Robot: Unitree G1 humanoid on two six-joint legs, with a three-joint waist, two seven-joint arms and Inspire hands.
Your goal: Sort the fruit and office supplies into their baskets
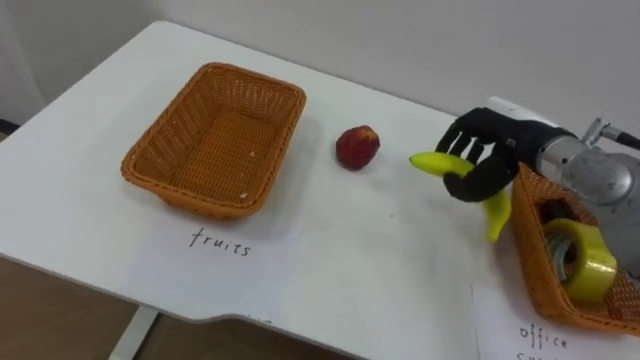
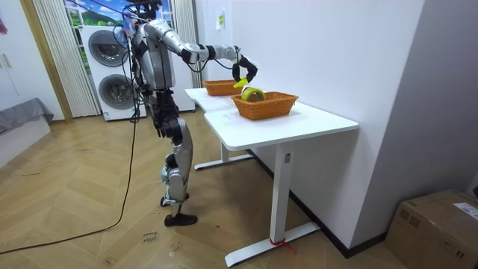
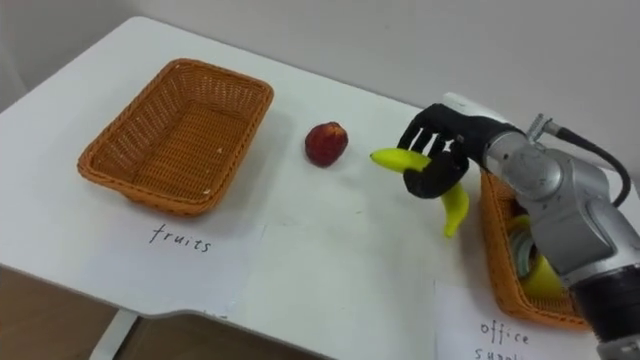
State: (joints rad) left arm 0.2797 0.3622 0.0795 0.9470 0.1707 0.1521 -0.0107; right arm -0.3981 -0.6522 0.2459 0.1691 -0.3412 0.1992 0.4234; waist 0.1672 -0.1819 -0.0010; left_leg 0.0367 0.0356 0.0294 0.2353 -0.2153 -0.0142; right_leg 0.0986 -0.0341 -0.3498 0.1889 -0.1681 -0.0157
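Observation:
My right hand (image 1: 484,152) (image 3: 436,156) is shut on a yellow banana (image 1: 497,212) (image 3: 455,210) and holds it above the white table (image 1: 360,250), just left of the office basket (image 1: 560,285) (image 3: 500,270). A red apple (image 1: 357,146) (image 3: 326,142) lies on the table between the two baskets. The fruits basket (image 1: 215,137) (image 3: 176,133) stands empty at the left. In the office basket sits a yellow tape roll (image 1: 580,258) (image 3: 535,275). In the room view the right hand (image 2: 243,71) with the banana (image 2: 240,84) hangs over the near basket (image 2: 265,104).
Paper labels lie in front of the baskets: one by the fruits basket (image 1: 222,241), one by the office basket (image 1: 540,338). The table's front edge (image 1: 200,318) runs close below the labels. A wall stands behind the table. I stand at the table's long side.

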